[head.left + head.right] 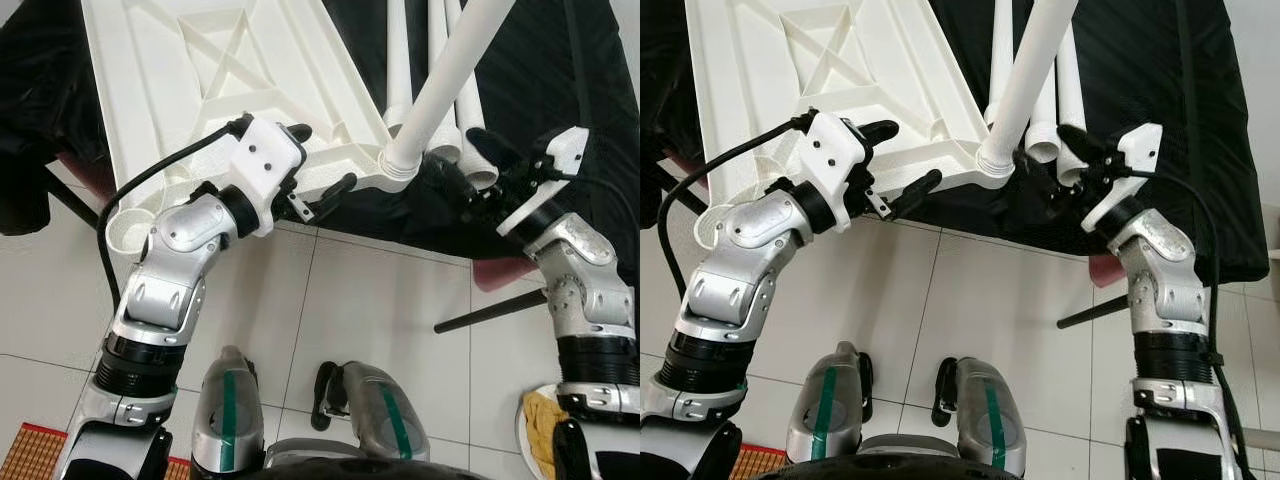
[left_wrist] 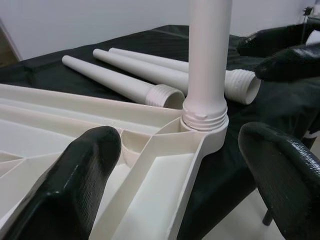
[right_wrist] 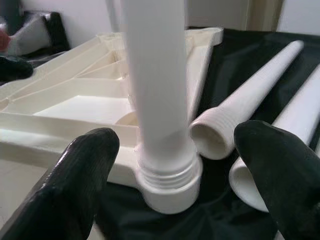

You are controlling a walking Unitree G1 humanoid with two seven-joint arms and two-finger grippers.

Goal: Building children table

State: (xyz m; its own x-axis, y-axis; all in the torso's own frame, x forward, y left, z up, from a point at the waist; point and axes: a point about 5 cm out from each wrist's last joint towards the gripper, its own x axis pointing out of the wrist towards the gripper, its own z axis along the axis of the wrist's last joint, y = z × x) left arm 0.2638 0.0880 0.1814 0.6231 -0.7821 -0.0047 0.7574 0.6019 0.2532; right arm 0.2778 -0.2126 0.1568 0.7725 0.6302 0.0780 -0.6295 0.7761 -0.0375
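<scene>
At tabletop [image 1: 260,70] corner, w/ top lying upside down on black-covered worktop [image 1: 1200,120], leg [image 1: 440,90] is standing in socket, axis rising upward. Right claw [image 3: 175,175], released, is straddling leg base, nearer; left claw [image 1: 325,165], also released, is flanking the rim.

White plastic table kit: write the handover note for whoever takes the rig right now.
Left gripper: open, straddling the near edge of the upturned white ribbed plastic tabletop, which lies on a black cloth.
Right gripper: open, fingers either side of the base of the upright white plastic leg, not touching it.
Done: one leg stands in the near corner socket; some thread is exposed, so it may not be fully home.
Left: three loose white threaded legs lie on the cloth beside the tabletop, waiting to be fitted; then flip the table.
</scene>
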